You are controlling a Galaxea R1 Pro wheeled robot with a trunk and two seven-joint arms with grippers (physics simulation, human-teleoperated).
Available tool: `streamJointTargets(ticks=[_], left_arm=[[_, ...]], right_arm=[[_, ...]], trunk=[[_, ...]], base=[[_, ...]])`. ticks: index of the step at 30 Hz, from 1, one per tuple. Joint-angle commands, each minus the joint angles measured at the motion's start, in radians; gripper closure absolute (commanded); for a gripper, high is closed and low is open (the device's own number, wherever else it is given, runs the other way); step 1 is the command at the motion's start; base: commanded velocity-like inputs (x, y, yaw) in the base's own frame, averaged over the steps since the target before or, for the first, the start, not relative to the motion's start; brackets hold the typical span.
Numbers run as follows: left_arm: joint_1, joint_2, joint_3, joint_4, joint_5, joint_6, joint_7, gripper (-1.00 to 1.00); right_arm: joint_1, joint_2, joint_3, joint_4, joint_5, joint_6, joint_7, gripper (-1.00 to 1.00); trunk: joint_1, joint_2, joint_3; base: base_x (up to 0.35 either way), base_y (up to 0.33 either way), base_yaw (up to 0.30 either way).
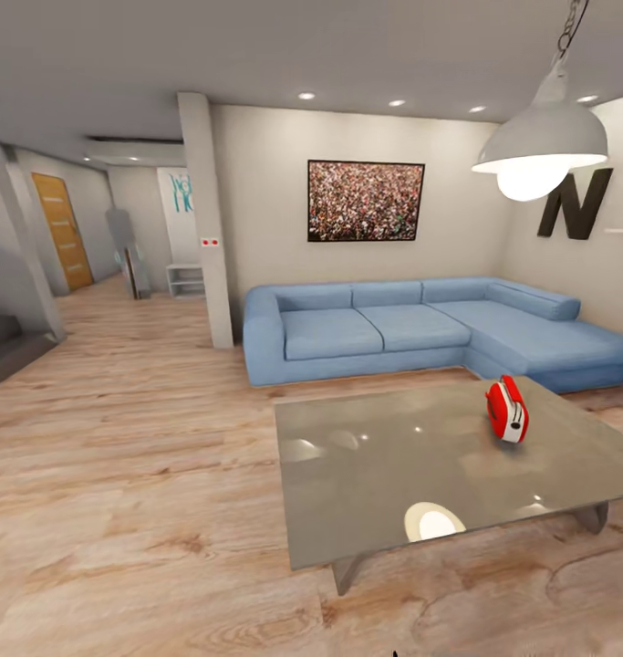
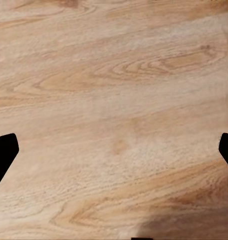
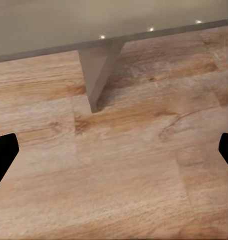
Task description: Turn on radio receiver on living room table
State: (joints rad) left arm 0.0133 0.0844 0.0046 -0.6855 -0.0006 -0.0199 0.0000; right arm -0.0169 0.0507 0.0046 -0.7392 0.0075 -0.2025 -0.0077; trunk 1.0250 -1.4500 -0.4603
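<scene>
Ahead, we see the radio receiver (image 1: 507,410) standing upright on the table (image 1: 384,474), near the edge closest to the blue sofa (image 1: 411,328). Our left gripper (image 2: 114,150) hangs over bare wood floor (image 2: 114,75), jaws wide. Our right gripper (image 3: 114,150), jaws wide too, points at the floor near a table leg (image 3: 97,70).

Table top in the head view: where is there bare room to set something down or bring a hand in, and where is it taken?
The radio receiver stands near the table's far right edge, toward the sofa. That corner is the sole occupied patch. The left half and the near edge carry just lamp reflections. Both grippers, left and right, are open over floor.
</scene>
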Motion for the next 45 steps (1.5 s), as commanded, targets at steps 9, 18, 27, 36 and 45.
streamJointTargets(ticks=[9, 18, 27, 36, 45], left_arm=[[0.000, 0.000, 0.000, 0.001, 0.002, 0.000, 0.000, -1.00], [0.000, 0.000, 0.000, 0.000, 0.001, 0.000, 0.000, -1.00], [0.000, 0.000, 0.000, 0.001, 0.001, 0.000, 0.000, -1.00], [0.000, 0.000, 0.000, 0.000, 0.000, 0.000, 0.000, -1.00], [0.000, 0.000, 0.000, 0.001, 0.001, 0.000, 0.000, -1.00]], right_arm=[[0.000, 0.000, 0.000, 0.000, 0.000, 0.000, 0.000, -1.00], [0.000, 0.000, 0.000, 0.000, 0.000, 0.000, 0.000, -1.00], [0.000, 0.000, 0.000, 0.000, 0.000, 0.000, 0.000, -1.00], [0.000, 0.000, 0.000, 0.000, 0.000, 0.000, 0.000, -1.00], [0.000, 0.000, 0.000, 0.000, 0.000, 0.000, 0.000, -1.00]], trunk=[[0.000, 0.000, 0.003], [0.000, 0.000, 0.007], [0.000, 0.000, 0.010], [0.000, 0.000, 0.014], [0.000, 0.000, 0.017]], base=[[0.000, 0.000, -0.286], [0.000, 0.000, -0.286], [0.000, 0.000, -0.286], [0.000, 0.000, -0.286], [0.000, 0.000, -0.286]])
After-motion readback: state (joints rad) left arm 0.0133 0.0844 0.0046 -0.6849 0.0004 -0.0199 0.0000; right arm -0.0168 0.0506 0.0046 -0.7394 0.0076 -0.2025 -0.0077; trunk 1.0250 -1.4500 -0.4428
